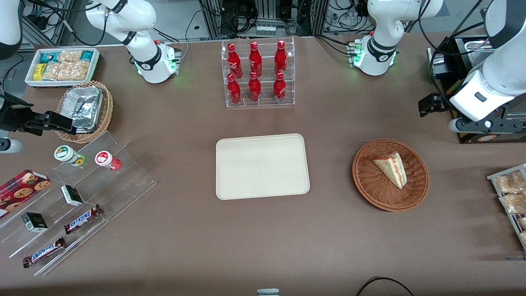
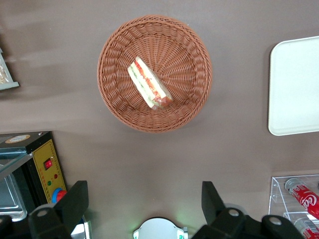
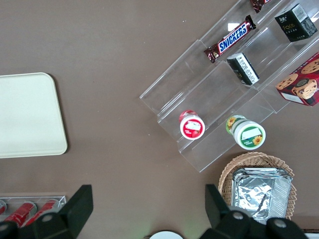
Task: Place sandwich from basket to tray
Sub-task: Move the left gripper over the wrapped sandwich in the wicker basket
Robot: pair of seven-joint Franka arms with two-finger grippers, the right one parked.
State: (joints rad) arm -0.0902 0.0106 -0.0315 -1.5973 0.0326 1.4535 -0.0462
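Note:
The sandwich [image 1: 392, 167], a pale wedge with a red and green filling stripe, lies in the round reddish-brown wicker basket [image 1: 370, 189] toward the working arm's end of the table. The cream tray [image 1: 261, 166] lies flat and bare at the table's middle, beside the basket. My left gripper [image 1: 431, 105] hangs high above the table, farther from the front camera than the basket. It is open and empty. The left wrist view looks down on the sandwich [image 2: 149, 83], the basket [image 2: 189, 59] and the tray's edge [image 2: 295, 84], with the gripper [image 2: 144, 204] wide open over bare table.
A clear rack of red bottles [image 1: 257, 74] stands farther back than the tray. A black machine [image 1: 468, 61] sits beside my gripper at the working arm's end. A rack of bagged snacks [image 1: 511, 193] lies at that table edge. The arm's base [image 1: 374, 57] stands farther back than the basket.

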